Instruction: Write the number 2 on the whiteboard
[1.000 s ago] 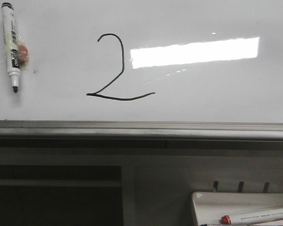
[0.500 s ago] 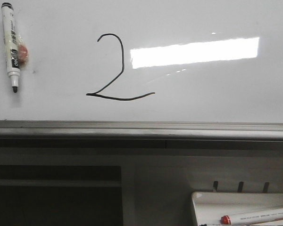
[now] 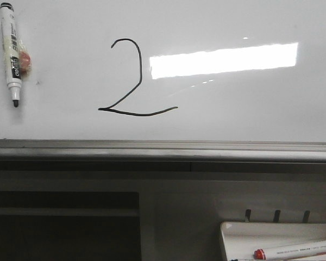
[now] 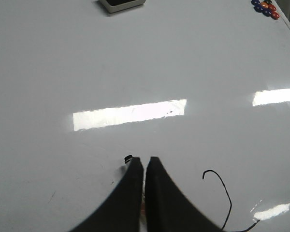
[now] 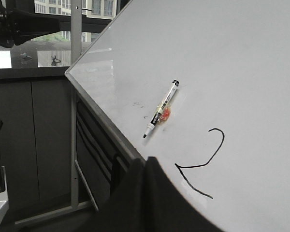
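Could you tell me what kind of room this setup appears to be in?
Probably an office or lab: a wall-mounted whiteboard bearing the number 2, a marker tray below, and buildings outside a window.

Left gripper [image 4: 144, 166]: two matte black fingers [image 4: 128, 193], broad at base, curving inward and tapering to narrow blunt tips; smooth surface, no markings or screws visible. Right gripper [image 5: 147, 162]: same matte black finish, fingers seen as one dark tapered mass.
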